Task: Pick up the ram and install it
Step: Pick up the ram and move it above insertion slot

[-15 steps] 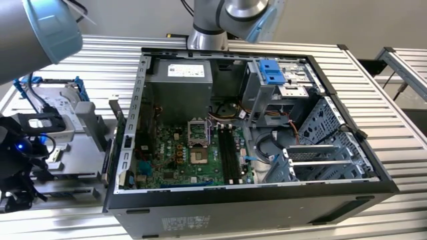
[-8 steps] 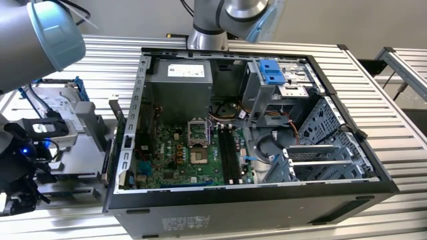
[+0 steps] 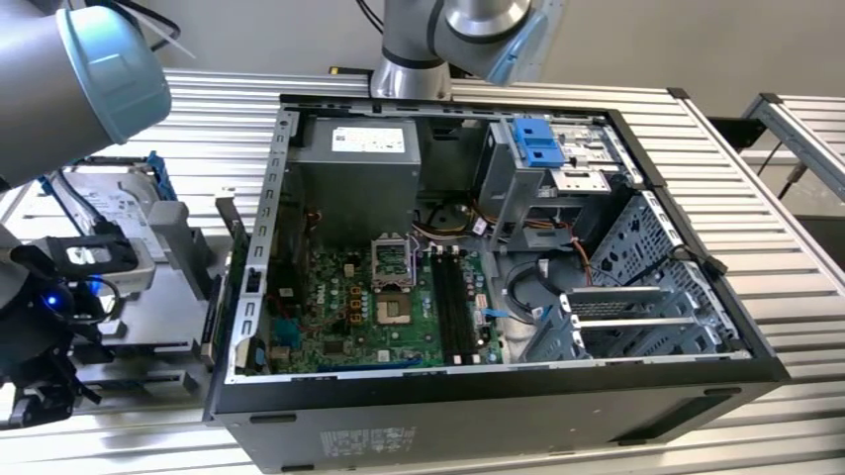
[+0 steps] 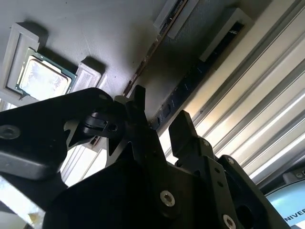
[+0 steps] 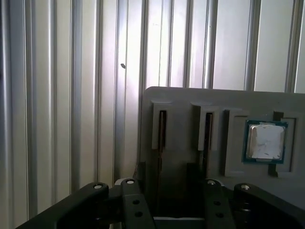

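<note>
Two ram sticks stand on edge in slots of a grey holder plate (image 5: 190, 100): one ram (image 5: 162, 130) and a second ram (image 5: 208, 131) beside it. My gripper (image 5: 171, 187) hovers just over their near ends, open, with its black fingers (image 5: 131, 200) apart and nothing held. In the second wrist view the gripper (image 4: 159, 107) sits at the end of a dark ram stick (image 4: 183, 88), and the other ram's edge (image 4: 152, 52) runs to one fingertip. The open computer case (image 3: 739, 327) holds the motherboard's black slots (image 3: 456, 297).
A square silver chip (image 5: 265, 140) lies in a pocket of the same plate. On the exterior view's left, the arm's wrist (image 3: 40, 327) sits by a grey fixture (image 3: 172, 287), with a hard drive in a blue bracket (image 3: 113, 203) behind. Ribbed metal tabletop (image 5: 57, 95) surrounds everything.
</note>
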You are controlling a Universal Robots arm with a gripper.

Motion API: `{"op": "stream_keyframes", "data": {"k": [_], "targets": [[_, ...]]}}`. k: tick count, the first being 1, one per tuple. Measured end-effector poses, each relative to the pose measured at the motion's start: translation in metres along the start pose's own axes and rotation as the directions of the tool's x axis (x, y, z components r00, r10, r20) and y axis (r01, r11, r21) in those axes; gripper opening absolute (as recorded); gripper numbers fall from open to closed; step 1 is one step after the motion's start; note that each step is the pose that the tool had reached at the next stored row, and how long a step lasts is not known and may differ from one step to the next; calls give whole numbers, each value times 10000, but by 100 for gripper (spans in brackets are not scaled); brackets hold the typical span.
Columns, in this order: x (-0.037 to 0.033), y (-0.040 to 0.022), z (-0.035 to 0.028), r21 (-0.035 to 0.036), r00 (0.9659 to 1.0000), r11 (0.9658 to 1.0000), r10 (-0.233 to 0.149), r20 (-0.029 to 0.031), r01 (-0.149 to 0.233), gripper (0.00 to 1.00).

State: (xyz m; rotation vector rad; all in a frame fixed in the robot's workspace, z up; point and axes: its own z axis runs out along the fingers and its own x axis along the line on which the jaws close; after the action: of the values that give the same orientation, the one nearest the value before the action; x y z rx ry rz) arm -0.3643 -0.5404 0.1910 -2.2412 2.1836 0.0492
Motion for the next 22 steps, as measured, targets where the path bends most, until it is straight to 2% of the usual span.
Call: {"op": "stream_keyframes", "data": {"k": [22], "targets": [[15,3,-7,0,10000,10000,24,1,-24,100]]}}
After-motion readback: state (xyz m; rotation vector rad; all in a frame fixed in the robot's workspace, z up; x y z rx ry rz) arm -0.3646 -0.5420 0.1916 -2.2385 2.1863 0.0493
